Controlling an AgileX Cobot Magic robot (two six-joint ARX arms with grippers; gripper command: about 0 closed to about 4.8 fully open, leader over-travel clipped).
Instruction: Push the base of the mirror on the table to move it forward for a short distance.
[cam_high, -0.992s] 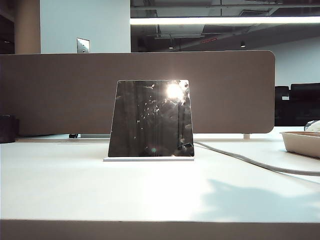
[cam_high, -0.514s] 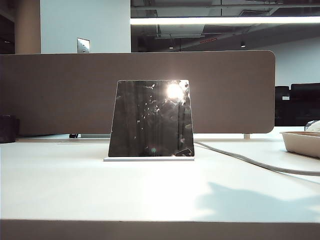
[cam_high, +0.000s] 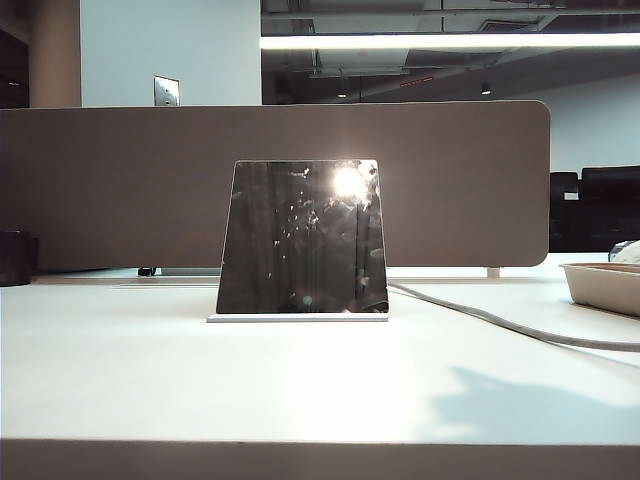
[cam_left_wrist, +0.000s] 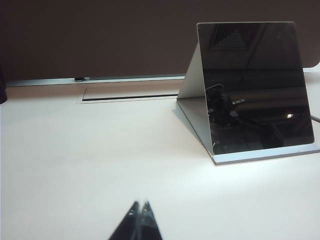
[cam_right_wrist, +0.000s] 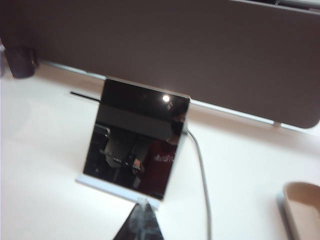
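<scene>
The mirror stands upright mid-table, a dark trapezoid panel with a bright light spot, on its thin white base. Neither gripper shows in the exterior view; only a soft shadow lies on the table at the right front. In the left wrist view my left gripper is shut and empty over bare table, well short of the mirror and its base. In the right wrist view my right gripper is shut, its tips lining up with the front corner of the base below the mirror; they are not touching it.
A dark brown partition board runs behind the mirror. A grey cable trails from behind the mirror to the right, also in the right wrist view. A white tray sits at the right edge. A dark cup stands far left.
The shadow on the table at the right front has slid further right. The small reflection low in the mirror's right corner has sunk and gone. The mirror has not moved.
</scene>
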